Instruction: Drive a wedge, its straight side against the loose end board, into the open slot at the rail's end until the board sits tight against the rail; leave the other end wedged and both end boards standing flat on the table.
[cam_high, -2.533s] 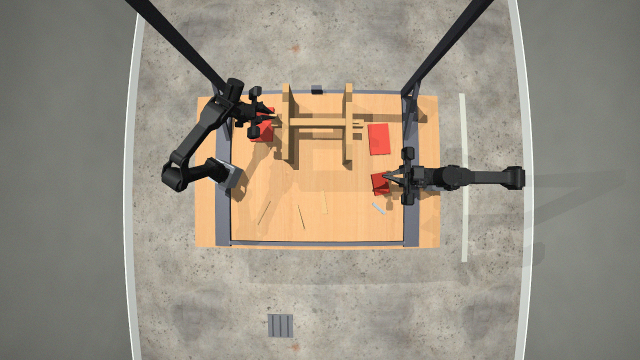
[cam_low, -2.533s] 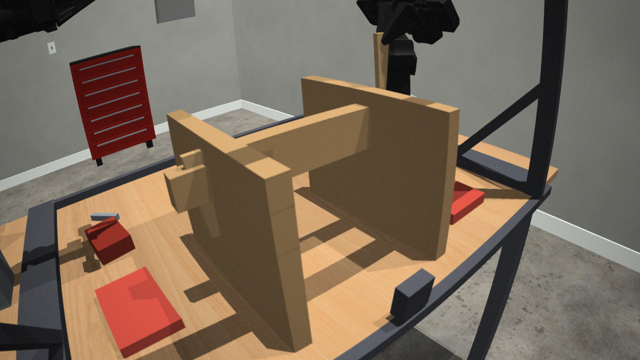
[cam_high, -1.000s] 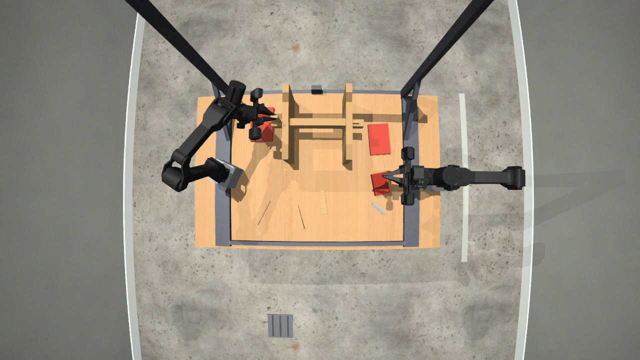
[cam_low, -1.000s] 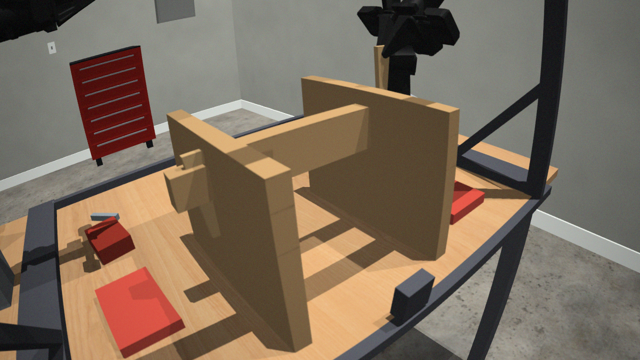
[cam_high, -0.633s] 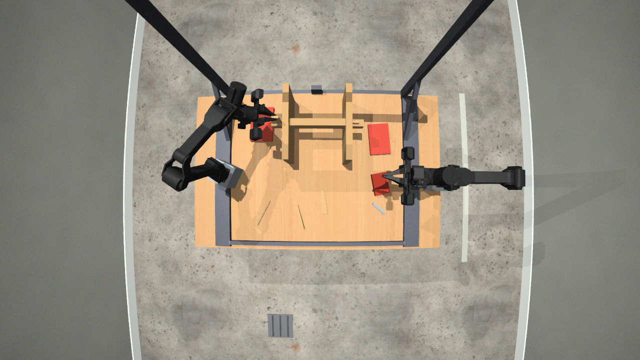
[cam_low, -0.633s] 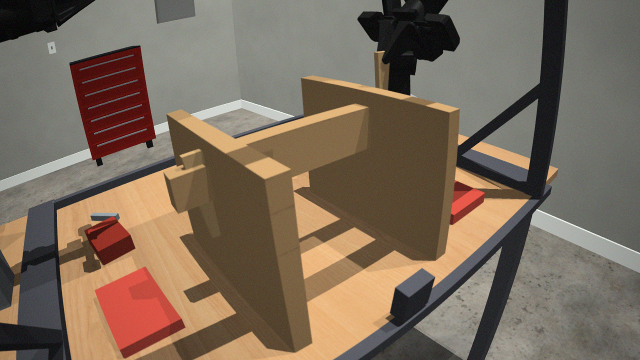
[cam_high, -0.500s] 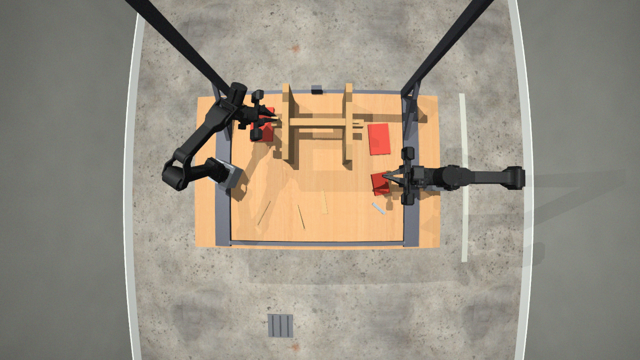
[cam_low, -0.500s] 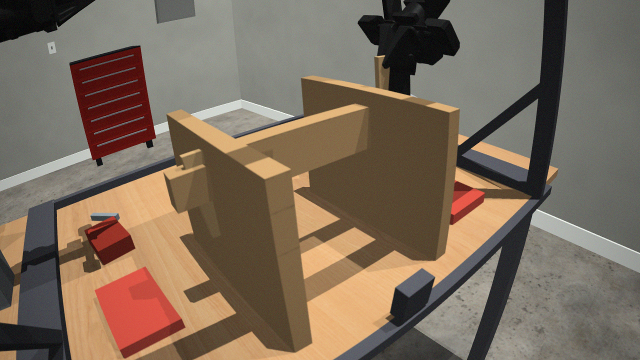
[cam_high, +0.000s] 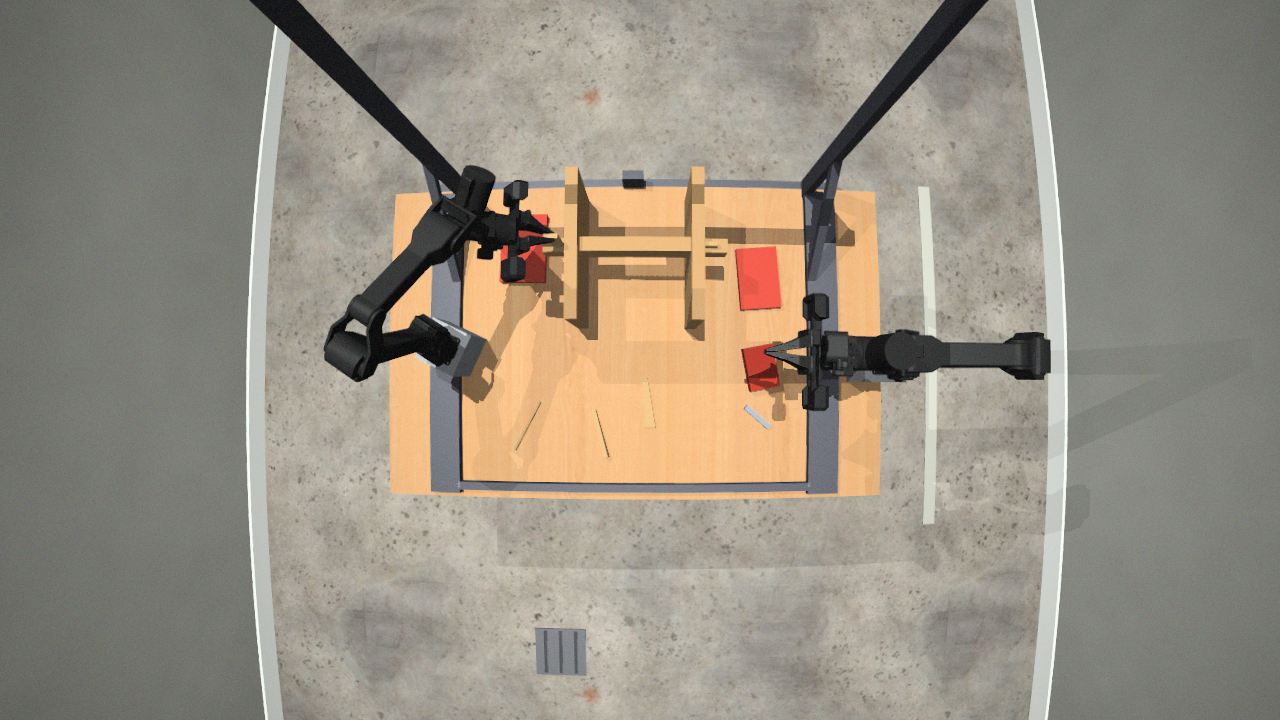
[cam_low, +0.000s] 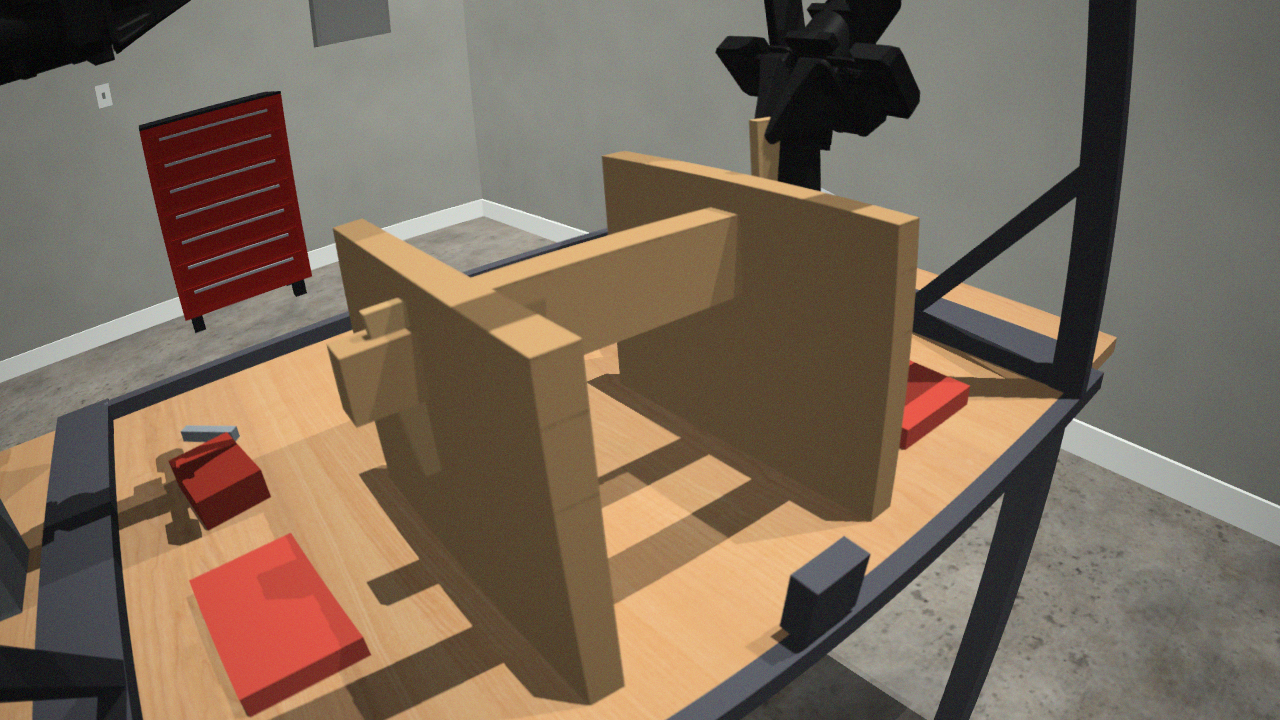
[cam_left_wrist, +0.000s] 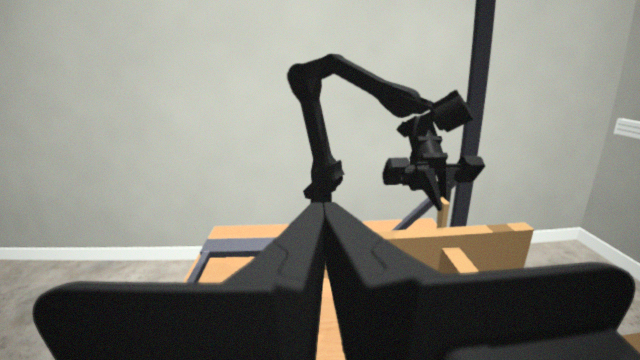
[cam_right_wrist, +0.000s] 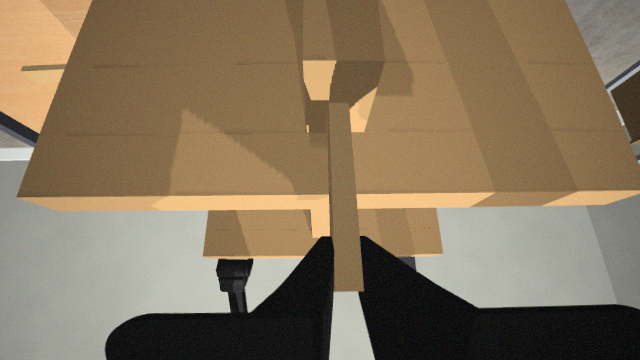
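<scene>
Lining up the last wedge beyond the rail: one end keyed, one to go

My right fingers (cam_high: 552, 235) (cam_low: 775, 134) are clamped on the wedge (cam_high: 555, 237) (cam_low: 760, 147) (cam_left_wrist: 443, 215) (cam_right_wrist: 346, 190), holding it upright just outside the loose end board (cam_high: 571, 277) (cam_low: 760, 358) (cam_left_wrist: 500, 245) (cam_right_wrist: 225, 170), near the tenon (cam_high: 551, 248) (cam_right_wrist: 320, 77) at that end of the rail (cam_high: 635, 244) (cam_low: 626, 259) (cam_left_wrist: 460, 260) (cam_right_wrist: 320, 222). My left fingers (cam_high: 769, 351) (cam_low: 134, 31) are together with nothing between them, out past the rail's opposite end.

At that opposite end of the rail, the job looks done: the fitted wedge (cam_high: 716, 243) (cam_low: 384, 313) sits through the tenon, outside the other end board (cam_high: 695, 286) (cam_low: 501, 429) (cam_right_wrist: 250, 232). Both boards stand upright on the bench (cam_high: 716, 447) (cam_low: 313, 429) (cam_left_wrist: 325, 300) (cam_right_wrist: 30, 25), one at each end of the rail, and I judge them flat.

What remains is the loose end. Most of my wedge stands above the rail's tenon, so it is not driven home; whether its tip has entered the slot I cannot tell, nor which side is the straight one. I see no plain gap between rail and loose board, yet I cannot call it tight. By my reckoning, I have to seat the tip, press down until the board draws snug, then let go without disturbing the keyed end
</scene>
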